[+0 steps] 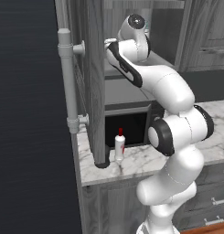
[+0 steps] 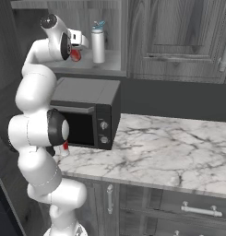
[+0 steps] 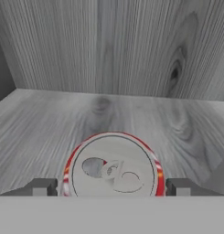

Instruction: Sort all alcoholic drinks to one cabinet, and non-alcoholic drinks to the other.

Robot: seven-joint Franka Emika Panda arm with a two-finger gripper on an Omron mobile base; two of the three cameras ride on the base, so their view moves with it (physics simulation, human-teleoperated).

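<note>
Gripper (image 3: pixel 112 187) is inside the upper cabinet (image 2: pixel 112 64), with its fingers (image 3: pixel 40 187) spread wide on both sides of the red can (image 3: pixel 113 167). A small gap shows between each finger and the can's side, but the can is still between the fingers, tilted with the hand, and does not yet stand on the cabinet shelf (image 3: pixel 49 119). In the right base view the can (image 2: pixel 75 55) is just beside the hand, and the grey bottle (image 2: pixel 98 44) with the blue cap stands near it on the same shelf.

The risk later is in pulling back. The fingers are still low around the can, so if the hand moves sideways or tilts before it clears, one finger can catch the rim and tip the can over. A fallen can may roll out of the cabinet or hit the grey bottle. A wide swing of the wrist can also knock that bottle.

The white bottle (image 1: pixel 119 145) with the red cap waits on the surface (image 1: pixel 131 164) below, beside the microwave (image 2: pixel 86 115).
</note>
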